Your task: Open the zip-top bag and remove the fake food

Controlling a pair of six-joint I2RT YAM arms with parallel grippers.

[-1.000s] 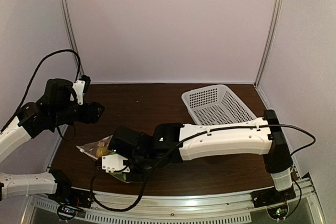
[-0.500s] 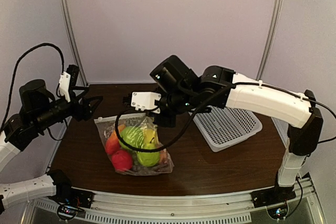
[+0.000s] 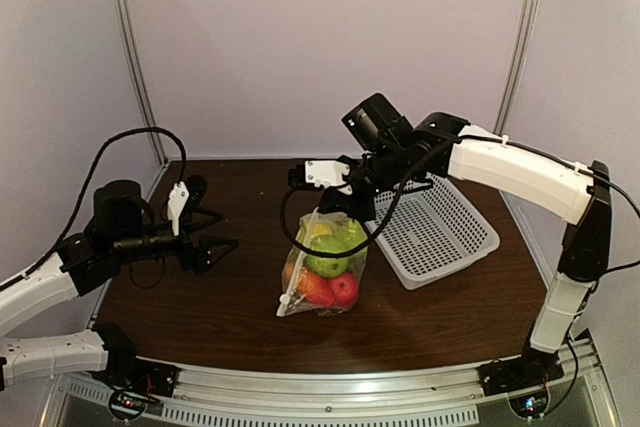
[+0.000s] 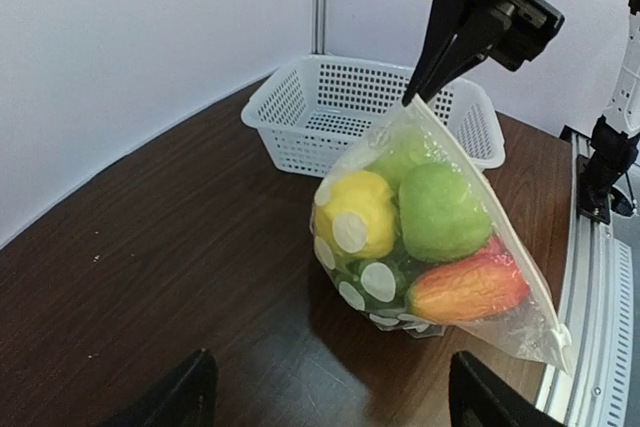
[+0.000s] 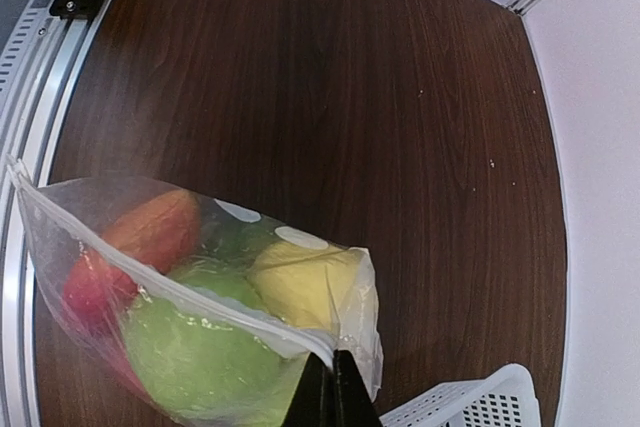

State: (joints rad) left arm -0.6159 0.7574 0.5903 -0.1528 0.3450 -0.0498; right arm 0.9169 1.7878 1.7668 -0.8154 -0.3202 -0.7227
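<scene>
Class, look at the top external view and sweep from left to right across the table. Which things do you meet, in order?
left hand → zip-top bag → white basket

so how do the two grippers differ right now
The right gripper is shut on the top corner of the zip-top bag; the left gripper is open and holds nothing. The right gripper points down from above the bag; the left gripper lies low and level, aimed at the bag but apart from it. Both have black fingers.
</scene>
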